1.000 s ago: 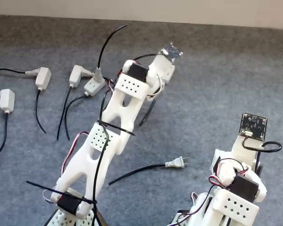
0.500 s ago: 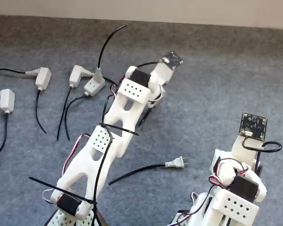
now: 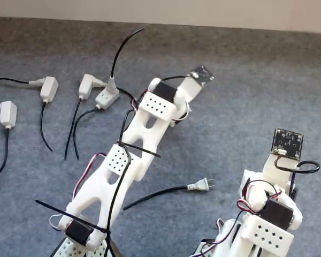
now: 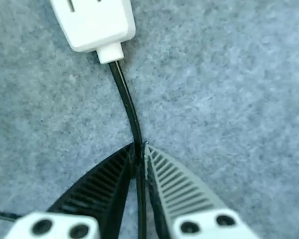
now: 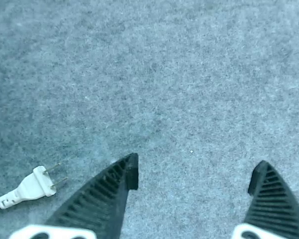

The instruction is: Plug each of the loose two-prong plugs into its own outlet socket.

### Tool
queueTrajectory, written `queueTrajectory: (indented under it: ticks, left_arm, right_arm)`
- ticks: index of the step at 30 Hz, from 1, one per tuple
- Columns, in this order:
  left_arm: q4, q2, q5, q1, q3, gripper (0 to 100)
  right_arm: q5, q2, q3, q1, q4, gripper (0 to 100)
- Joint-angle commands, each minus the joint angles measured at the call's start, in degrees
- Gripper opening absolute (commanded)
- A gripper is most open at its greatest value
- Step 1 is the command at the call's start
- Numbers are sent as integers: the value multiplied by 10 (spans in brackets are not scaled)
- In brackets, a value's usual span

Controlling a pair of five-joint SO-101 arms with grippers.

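Risk: the left gripper (image 4: 139, 149) is clamped on the thin black cord (image 4: 125, 99), not on the white socket (image 4: 94, 22) at the cord's end. A pull may slide the cord through the jaws or swing the socket out of line. The socket lies near the fingertips, farther along the cord. The right gripper (image 5: 194, 174) stands open above the carpet (image 5: 189, 74). The loose plug (image 5: 30, 186) lies on the carpet beside one finger, untouched.
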Motion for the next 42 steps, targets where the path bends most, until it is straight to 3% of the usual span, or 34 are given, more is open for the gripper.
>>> queueTrajectory:
  ticks: [1, 5, 17, 29, 32, 35, 38, 42]
  left_arm:
    - [48, -83, 4, -36, -4, 4]
    - [50, -208, 5, -53, 65, 4]
    - [48, -742, -73, -20, 621, 4]
    - [47, -1139, -157, -29, 1078, 4]
    - [-43, -1173, -161, -81, 1161, 18]
    - [-161, -1157, -161, -121, 1246, 133]
    - [-259, -1113, -164, -119, 1287, 242]
    - [-362, -1014, -164, -103, 1271, 239]
  right_arm:
    - [-4, -4, 7, -6, -7, 336]
    - [-4, -4, 7, -6, -6, 336]
    - [-4, -1, 7, -6, -7, 336]
    - [-4, 0, 9, -6, -7, 336]
    - [-4, 0, 9, -6, -7, 336]
    - [-4, 0, 9, -6, -7, 336]
    - [-4, 0, 9, -7, -7, 336]
    - [-4, 0, 10, -37, -7, 336]
